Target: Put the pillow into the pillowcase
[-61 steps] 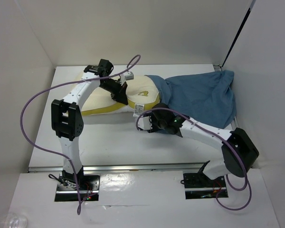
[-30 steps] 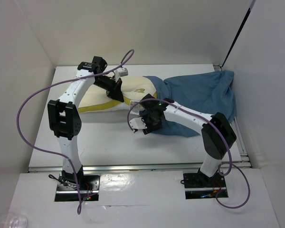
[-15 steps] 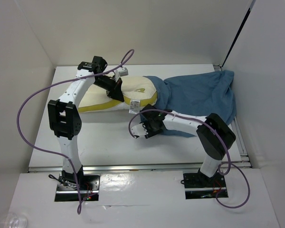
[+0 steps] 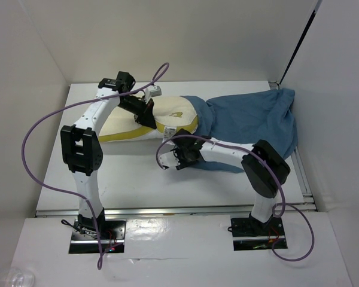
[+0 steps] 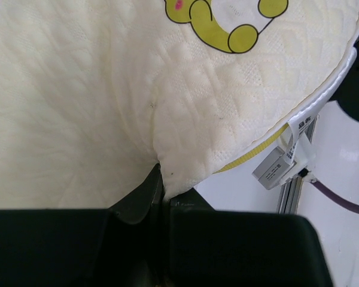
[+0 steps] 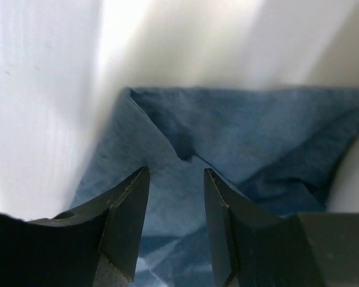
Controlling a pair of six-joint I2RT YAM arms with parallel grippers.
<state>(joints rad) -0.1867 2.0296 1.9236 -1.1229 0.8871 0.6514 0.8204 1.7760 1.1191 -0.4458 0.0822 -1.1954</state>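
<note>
The cream-yellow pillow [image 4: 170, 118] lies at the back middle of the table, with its yellow cartoon print [image 4: 176, 113] facing up and its white tag [image 4: 182, 133] at the near corner. Its right end sits at the mouth of the dusty-blue pillowcase [image 4: 251, 122], which spreads out to the right. My left gripper [image 4: 148, 119] is shut on a fold of the pillow [image 5: 185, 107], pinched between the jaws [image 5: 161, 185]. My right gripper [image 4: 182, 156] is open and low over the pillowcase's near-left corner [image 6: 185, 173], with blue fabric between its fingers [image 6: 128, 203].
White enclosure walls stand close on the left, back and right. Purple cables [image 4: 33, 149] loop from both arms. The white table [image 4: 137, 179] has a metal rail along its front edge [image 4: 167, 209]. The pillowcase bunches against the back right corner [image 4: 287, 98].
My right arm has folded in, and its gripper has turned and dropped onto the pillowcase's near-left corner. My left gripper, still shut on the pillow, shifted slightly left two seconds ago and has held since.
</note>
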